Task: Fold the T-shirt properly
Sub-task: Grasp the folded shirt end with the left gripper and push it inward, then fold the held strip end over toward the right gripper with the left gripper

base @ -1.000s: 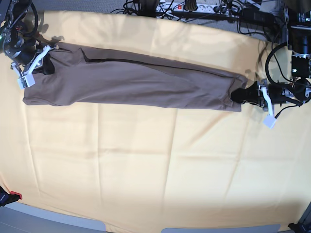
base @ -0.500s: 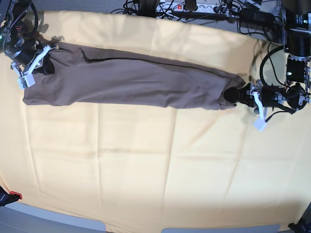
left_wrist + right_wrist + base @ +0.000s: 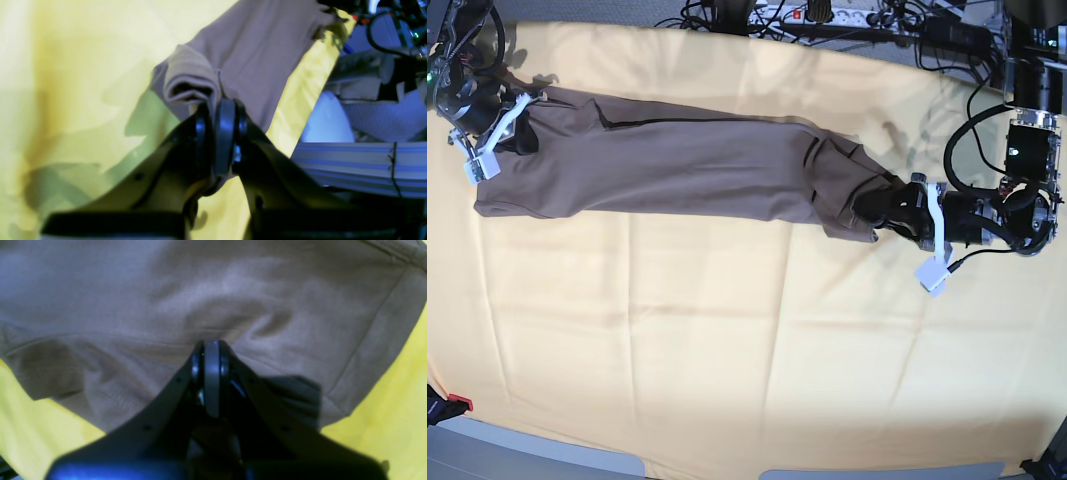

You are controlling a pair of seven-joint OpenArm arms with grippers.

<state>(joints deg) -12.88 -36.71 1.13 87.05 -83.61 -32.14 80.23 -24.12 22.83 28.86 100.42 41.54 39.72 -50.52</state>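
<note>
Nearest to me lies a broad stretch of pale yellow cloth (image 3: 727, 350) covering the surface, creased in faint lines. Beyond it, the plain taupe-brown short-sleeved T-shirt (image 3: 677, 160) lies across the cloth as a long narrow band, folded lengthwise.

At one end, the left pincer (image 3: 889, 205) is clenched on the shirt's edge; from its wrist camera the left pincer (image 3: 218, 110) has a rolled lip of brown fabric (image 3: 190, 83) pinched between its black pads (the cloth bunches just above them). In the base view the shirt wrinkles and gathers beside this grip, the end drawn in toward the middle.

At the opposite end, the right pincer (image 3: 512, 125) is clamped on the shirt too. Its wrist view shows the right pincer (image 3: 208, 346) with its pads pressed together on a fold of the T-shirt (image 3: 213, 300), yellow cloth showing at both lower corners.

Farthest off, past the cloth's edge, a tangle of black cables and a white power strip (image 3: 817, 15) lie along the back.
</note>
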